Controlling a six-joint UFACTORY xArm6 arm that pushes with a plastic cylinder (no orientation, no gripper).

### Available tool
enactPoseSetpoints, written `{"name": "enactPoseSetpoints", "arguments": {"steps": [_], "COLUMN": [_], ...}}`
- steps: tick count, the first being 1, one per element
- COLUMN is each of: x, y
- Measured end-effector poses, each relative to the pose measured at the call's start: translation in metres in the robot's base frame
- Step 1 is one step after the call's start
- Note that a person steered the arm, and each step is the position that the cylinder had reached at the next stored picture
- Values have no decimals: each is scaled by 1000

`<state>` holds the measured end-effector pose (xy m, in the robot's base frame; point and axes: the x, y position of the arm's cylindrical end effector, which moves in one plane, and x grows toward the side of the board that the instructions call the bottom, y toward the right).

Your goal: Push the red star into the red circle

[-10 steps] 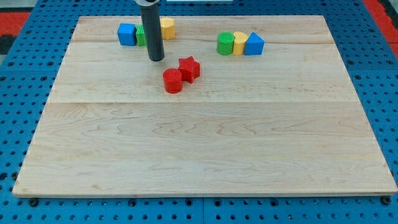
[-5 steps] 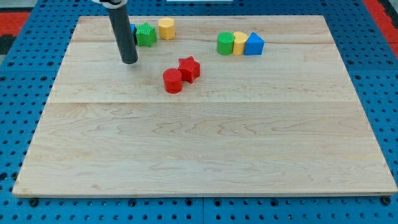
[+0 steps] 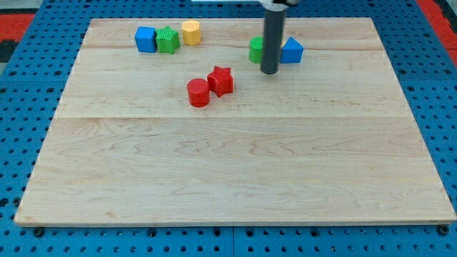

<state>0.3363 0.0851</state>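
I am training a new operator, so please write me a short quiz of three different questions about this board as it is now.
1. True or false: the red star touches the red circle.
2. Multiple choice: where is my tip relative to the red star? A) toward the view's right and slightly higher B) toward the view's left C) directly below it
3. Short answer: which three blocks stand in the group near the view's top left?

Key
1. True; they sit against each other, the star on the circle's upper right.
2. A
3. The blue cube, the green block and the yellow block.
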Motion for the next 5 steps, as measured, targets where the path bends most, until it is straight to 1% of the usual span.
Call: {"name": "enactPoseSetpoints", "arguments": {"steps": [1,2,3,4,5], "x": [2,3,12,15,-1], "y": [-14,-65,-91,-62,25]}}
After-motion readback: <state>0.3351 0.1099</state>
